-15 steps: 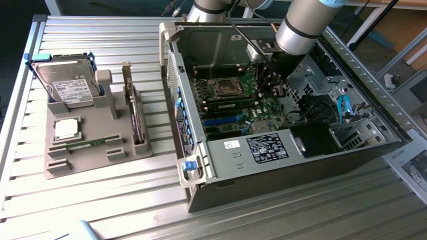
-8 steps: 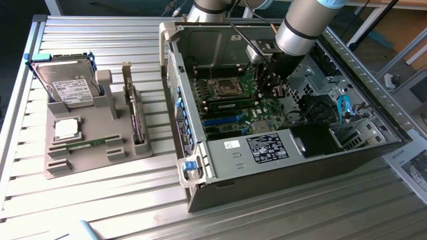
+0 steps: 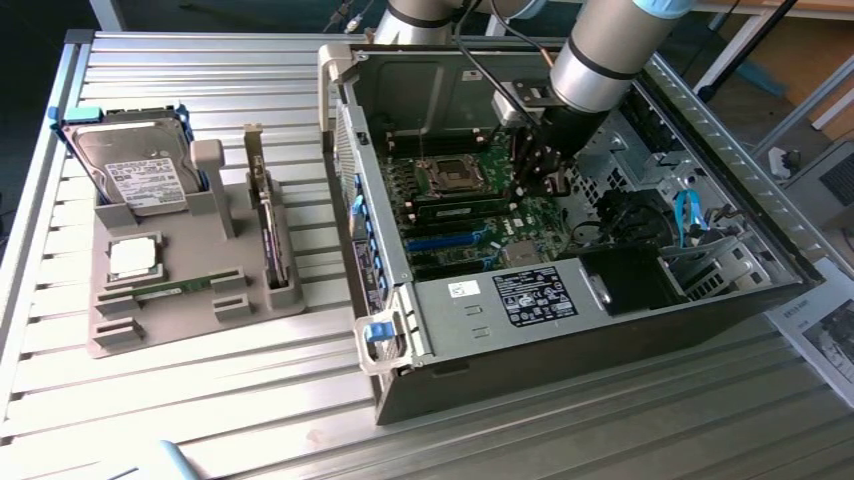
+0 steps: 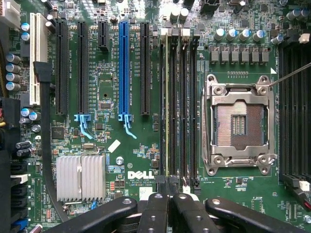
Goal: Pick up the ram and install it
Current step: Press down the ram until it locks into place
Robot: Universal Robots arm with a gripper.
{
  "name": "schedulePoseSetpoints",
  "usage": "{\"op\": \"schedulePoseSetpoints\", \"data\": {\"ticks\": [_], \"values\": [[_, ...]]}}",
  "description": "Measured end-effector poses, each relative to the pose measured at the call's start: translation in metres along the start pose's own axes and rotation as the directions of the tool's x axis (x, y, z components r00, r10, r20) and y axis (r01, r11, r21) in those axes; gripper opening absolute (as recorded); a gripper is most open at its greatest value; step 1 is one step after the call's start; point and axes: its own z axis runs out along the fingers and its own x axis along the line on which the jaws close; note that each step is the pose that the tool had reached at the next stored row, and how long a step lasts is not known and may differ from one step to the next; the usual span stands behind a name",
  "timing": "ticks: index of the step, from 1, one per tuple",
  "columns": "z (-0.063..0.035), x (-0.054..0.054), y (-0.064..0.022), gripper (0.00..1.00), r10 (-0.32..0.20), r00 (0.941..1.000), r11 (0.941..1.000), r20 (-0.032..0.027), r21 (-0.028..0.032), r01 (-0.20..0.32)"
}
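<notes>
I am looking at an open computer case (image 3: 441,305) lying on a slatted metal table (image 3: 200,420), with my arm reaching down inside it. My gripper (image 3: 538,165) hangs over the green motherboard (image 3: 461,240) that fills the floor of the case. From the wrist view, my gripper (image 4: 170,188) has its black fingers (image 4: 154,208) drawn tight together, with no gap between them, directly above one end of a bank of long black memory slots (image 4: 187,97). The ram (image 4: 168,97) stands edge-on in one of those slots, showing as a thin yellow-green line along the slot's length; I cannot tell whether my fingertips are touching it. Just beside the slots sits the empty silver processor socket (image 4: 238,126), and on the other side are the black expansion slots, one blue slot (image 4: 125,68) and a ribbed silver heat sink (image 4: 80,177). On the exterior view's left, well apart from the case, a grey parts tray (image 3: 187,320) holds a hard drive (image 3: 134,175) propped upright, a square silver processor chip (image 3: 134,258) lying flat, an expansion card (image 3: 267,235) standing on edge, and another narrow green stick (image 3: 180,287) lying in a groove.
</notes>
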Motion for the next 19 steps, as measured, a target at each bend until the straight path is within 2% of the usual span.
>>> {"op": "schedulePoseSetpoints", "data": {"ticks": [15,19], "values": [[0.0024,0.0,-0.0001,0.1,0.0,1.0,1.0,0.0005,0.0,0.0],[-0.0027,-0.0001,0.0001,0.1,0.0,1.0,1.0,0.0004,0.0001,0.0]]}}
